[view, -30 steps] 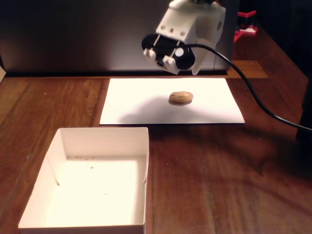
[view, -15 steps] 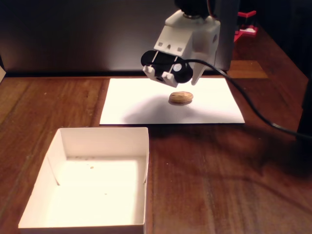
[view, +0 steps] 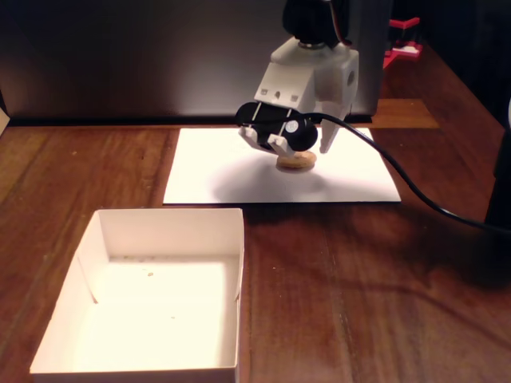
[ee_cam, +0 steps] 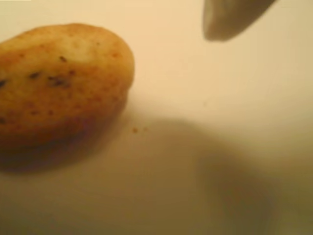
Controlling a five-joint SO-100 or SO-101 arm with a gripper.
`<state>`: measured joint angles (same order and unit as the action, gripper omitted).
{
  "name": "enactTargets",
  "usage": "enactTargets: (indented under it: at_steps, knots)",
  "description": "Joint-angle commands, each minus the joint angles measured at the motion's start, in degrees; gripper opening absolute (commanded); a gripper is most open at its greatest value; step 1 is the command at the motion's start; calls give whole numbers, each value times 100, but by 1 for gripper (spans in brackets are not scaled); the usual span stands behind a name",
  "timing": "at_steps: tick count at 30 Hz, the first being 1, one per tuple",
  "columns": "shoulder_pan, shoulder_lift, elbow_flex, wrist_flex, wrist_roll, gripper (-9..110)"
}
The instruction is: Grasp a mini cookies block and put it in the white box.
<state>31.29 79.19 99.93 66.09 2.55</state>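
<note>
A flat white paper sheet (view: 351, 171) lies on the dark wooden desk (view: 359, 279). Far back right stands a red object (view: 403, 40), perhaps a clamp.

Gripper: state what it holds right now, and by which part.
Nothing is held. The gripper is low over the mini cookies block, which lies on the white paper sheet; in the wrist view a fingertip stands clear of it.

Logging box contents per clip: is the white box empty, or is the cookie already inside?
Empty apart from a few crumbs. The white box shows a bare floor in the fixed view; the cookie lies on the paper sheet.
</note>
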Motion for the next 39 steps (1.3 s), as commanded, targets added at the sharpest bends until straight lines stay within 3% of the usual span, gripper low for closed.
enactTargets:
  at_steps: [1,39]
  knots:
    - [114,114,-606,-123,-53,34]
    - [281,-677,-870,-325,-9,36]
